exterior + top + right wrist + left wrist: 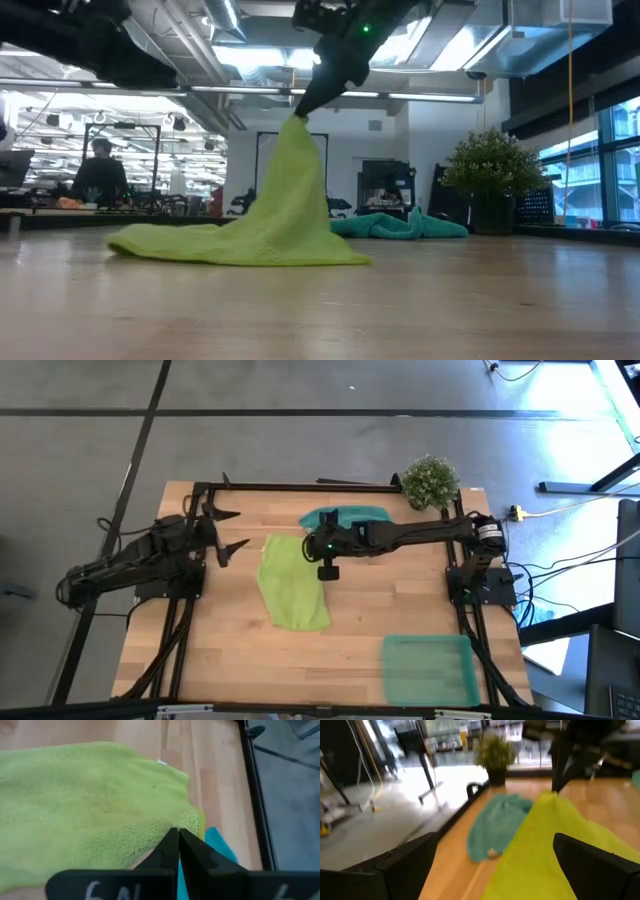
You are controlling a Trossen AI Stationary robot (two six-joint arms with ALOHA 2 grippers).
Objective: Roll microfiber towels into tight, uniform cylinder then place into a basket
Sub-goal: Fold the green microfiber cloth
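The lime green towel [290, 585] lies at the table's middle, its far right corner raised to a peak [297, 125] and the rest spread on the wood. My right gripper [305, 105] is shut on that corner above the table. The teal towel [345, 520] lies bunched on the table just beyond it. The green basket [430, 668] stands at the near right. My left gripper [230, 530] is open and empty, left of the lime towel, pointing at it [555, 840]. My right gripper pinches the lime towel's far right corner [186, 824] between its two shut fingers, slanting down from above. One layer or several, I cannot tell. The corner is lifted clear; the towel hangs from it in a tent, its lower part [240, 245] on the table.
A small potted plant [430, 480] stands at the far right corner. The arms' dark frame rails [300, 487] run along the far edge and both sides. Bare wood shows at the near left [230, 660]. People and desks show in the room beyond.
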